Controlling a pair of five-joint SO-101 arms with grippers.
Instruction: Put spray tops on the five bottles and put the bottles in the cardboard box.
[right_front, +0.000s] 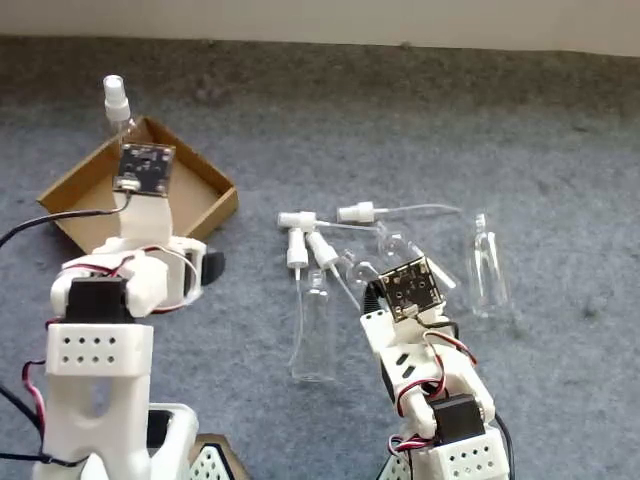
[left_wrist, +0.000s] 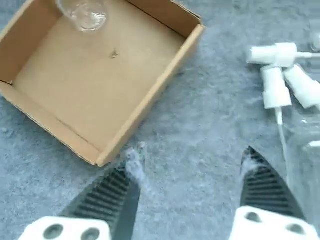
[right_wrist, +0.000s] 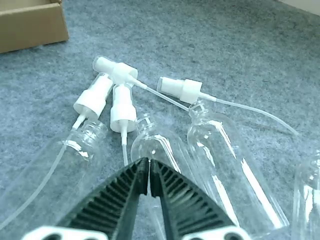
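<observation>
A clear bottle with a white spray top (right_front: 115, 100) stands upright in the far corner of the cardboard box (right_front: 215, 190); its base (left_wrist: 87, 12) shows in the left wrist view. My left gripper (left_wrist: 190, 175) is open and empty, well above the carpet just outside the cardboard box (left_wrist: 150, 95). Several white spray tops (right_front: 300, 235) lie in a cluster mid-table. Open clear bottles lie beside them: one (right_front: 316, 325) near, one (right_front: 487, 265) to the right. My right gripper (right_wrist: 149, 167) is shut and empty, just above the neck of a lying bottle (right_wrist: 155, 142), between two others (right_wrist: 70, 160) (right_wrist: 225, 150).
Grey carpet (right_front: 330, 120) covers the whole table. The spray tops' long thin dip tubes (right_wrist: 250, 110) trail across the carpet between the bottles. Open carpet lies behind the bottles and between the box and the cluster.
</observation>
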